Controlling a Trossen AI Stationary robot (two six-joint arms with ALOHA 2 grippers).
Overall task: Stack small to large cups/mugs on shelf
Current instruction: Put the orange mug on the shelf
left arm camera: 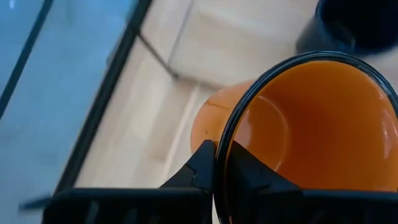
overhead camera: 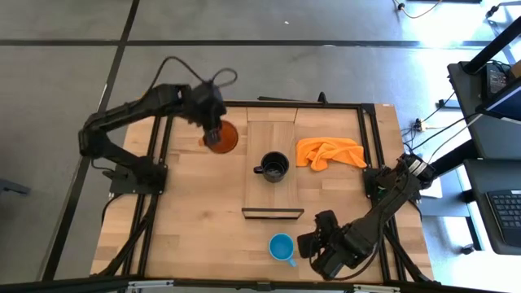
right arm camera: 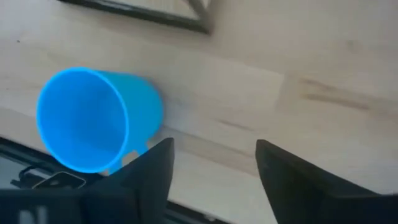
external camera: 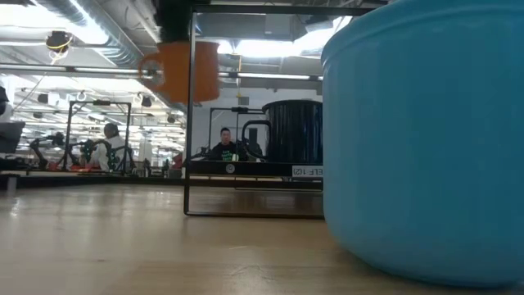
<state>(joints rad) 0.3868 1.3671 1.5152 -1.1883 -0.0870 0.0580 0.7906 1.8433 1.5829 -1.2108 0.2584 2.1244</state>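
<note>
Blue mug (external camera: 426,139) nearest, on worktop beside your right gripper (right arm camera: 211,180), jaws open, empty. Left gripper (left arm camera: 217,180) pinches orange mug (overhead camera: 221,137) rim, lifted left of shelf (overhead camera: 271,203). Black mug (overhead camera: 273,167) on shelf. No stacking done yet.

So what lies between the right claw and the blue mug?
Nothing: in the right wrist view, only bare tabletop separates the open right claw from the blue mug; the high view agrees.

Robotics lab: more robot rigs (external camera: 82,147), seated people (external camera: 223,146) behind.
</note>
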